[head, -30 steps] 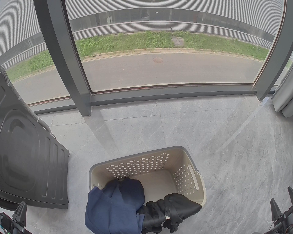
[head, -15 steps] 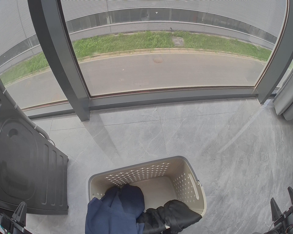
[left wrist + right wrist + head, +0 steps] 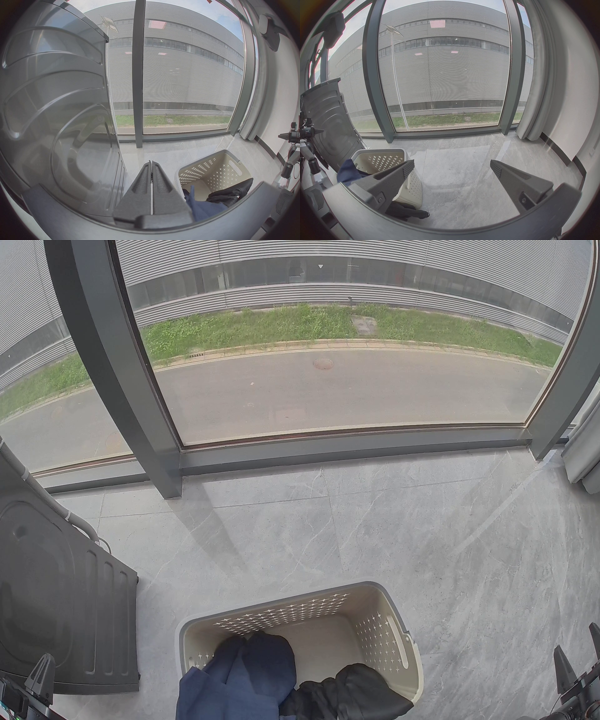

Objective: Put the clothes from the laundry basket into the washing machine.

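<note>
— Where are we?
— Just starting, we think. Soft blue cloth (image 3: 244, 671) and floppy black cloth (image 3: 356, 691) hang over the near rim of the hard, star-holed laundry basket (image 3: 382, 630).
— Next?
— We should reach down and grab one. Our left gripper (image 3: 151, 164) is pinched together, empty; our right gripper (image 3: 451, 165) gapes wide. The grey washing machine (image 3: 56, 615) stands left.

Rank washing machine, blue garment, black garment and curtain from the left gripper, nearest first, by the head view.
1. Washing machine, just beside the left gripper, far left.
2. Blue garment, left side of the basket.
3. Black garment, its right side.
4. Curtain, far right by the window.
</note>
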Robot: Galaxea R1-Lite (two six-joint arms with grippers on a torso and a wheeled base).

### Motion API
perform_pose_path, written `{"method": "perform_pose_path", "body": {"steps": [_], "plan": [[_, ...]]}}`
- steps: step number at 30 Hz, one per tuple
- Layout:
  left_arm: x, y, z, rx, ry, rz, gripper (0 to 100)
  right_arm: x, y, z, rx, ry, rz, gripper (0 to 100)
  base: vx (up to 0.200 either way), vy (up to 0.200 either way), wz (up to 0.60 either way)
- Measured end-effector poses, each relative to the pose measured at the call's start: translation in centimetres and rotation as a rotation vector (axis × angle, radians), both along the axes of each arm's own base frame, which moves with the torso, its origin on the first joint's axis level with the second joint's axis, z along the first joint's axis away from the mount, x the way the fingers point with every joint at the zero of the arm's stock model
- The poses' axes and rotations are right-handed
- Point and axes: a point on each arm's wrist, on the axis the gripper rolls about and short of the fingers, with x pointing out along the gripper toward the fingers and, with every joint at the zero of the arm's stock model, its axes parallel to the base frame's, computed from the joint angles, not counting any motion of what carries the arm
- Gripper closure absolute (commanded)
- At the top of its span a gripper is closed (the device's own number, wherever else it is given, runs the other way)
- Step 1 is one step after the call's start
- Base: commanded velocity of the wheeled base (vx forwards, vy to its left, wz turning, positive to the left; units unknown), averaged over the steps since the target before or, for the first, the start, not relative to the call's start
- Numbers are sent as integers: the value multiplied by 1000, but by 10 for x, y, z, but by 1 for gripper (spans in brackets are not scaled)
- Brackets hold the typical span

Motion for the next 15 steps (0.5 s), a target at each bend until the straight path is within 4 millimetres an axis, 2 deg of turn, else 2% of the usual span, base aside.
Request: {"method": "perform_pose_path", "body": {"steps": [1,15], "plan": [[0,0,0,0,0,0,100,0,0,0,0,0,0,0,200,0,0],[0,0,0,0,0,0,100,0,0,0,0,0,0,0,0,0,0]]}}
